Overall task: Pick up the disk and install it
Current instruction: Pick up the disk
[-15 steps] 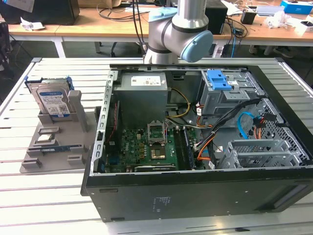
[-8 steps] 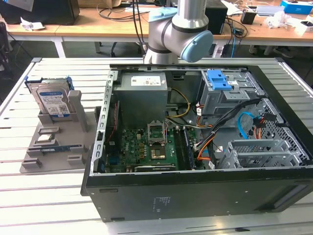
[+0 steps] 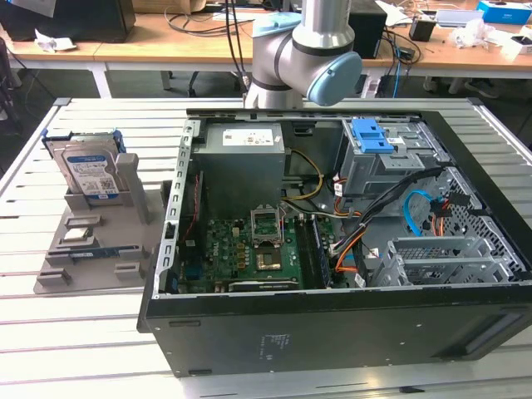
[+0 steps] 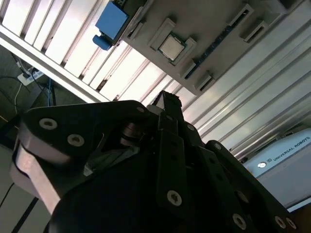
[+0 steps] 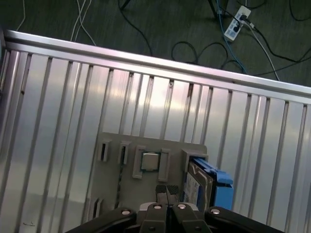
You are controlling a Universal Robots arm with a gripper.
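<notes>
The disk [image 3: 87,169] stands upright on its edge in a grey holder [image 3: 79,249] on the slatted table, at the exterior view's left. It is silver-grey with a blue-and-white label and a blue bracket. In the first wrist view the disk [image 5: 200,187] sits in the holder [image 5: 126,191], with my gripper [image 5: 167,190] well above the holder and beside the disk, not touching it. Its fingertips are pressed together with nothing between them. The second wrist view has the gripper [image 4: 169,99] over the holder [image 4: 214,24], with the disk's blue bracket [image 4: 112,22] at one end.
An open black computer case [image 3: 332,324] fills the middle and right of the table. Inside are a motherboard [image 3: 249,253], loose cables, and a grey drive cage with a blue latch [image 3: 374,135]. My arm [image 3: 303,58] reaches in from the back. A processor chip [image 5: 149,161] lies in the holder.
</notes>
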